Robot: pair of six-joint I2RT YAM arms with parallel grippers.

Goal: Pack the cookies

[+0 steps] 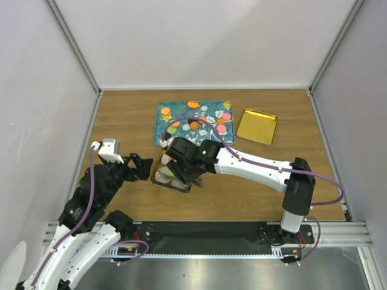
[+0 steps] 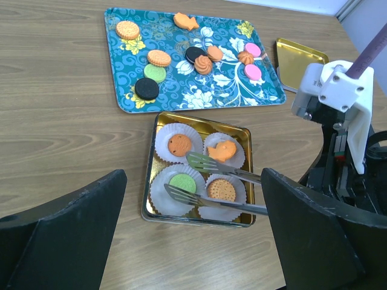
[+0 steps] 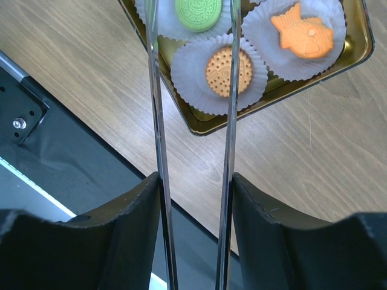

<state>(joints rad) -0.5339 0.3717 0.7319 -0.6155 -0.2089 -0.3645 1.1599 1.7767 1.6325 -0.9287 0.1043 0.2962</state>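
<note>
Several cookies (image 2: pixel 159 58), orange, green, pink and dark brown, lie on the teal tray (image 2: pixel 199 90). A gold tin (image 2: pixel 147 199) in front of it holds white paper cups with a round orange cookie (image 2: pixel 179 145), an orange fish cookie (image 2: pixel 222 151), a green cookie (image 2: pixel 182 183) and a tan biscuit (image 2: pixel 221 190). My right gripper (image 3: pixel 195 229) is shut on metal tongs (image 3: pixel 231 72), whose arms stand apart over the tin with nothing between the tips. My left gripper (image 2: pixel 193 241) is open and empty, just near and left of the tin.
The tin's gold lid (image 1: pixel 257 125) lies to the right of the teal tray (image 1: pixel 208 112). The right arm (image 1: pixel 254 166) reaches across the table's middle to the tin (image 1: pixel 175 186). White walls enclose the table on three sides.
</note>
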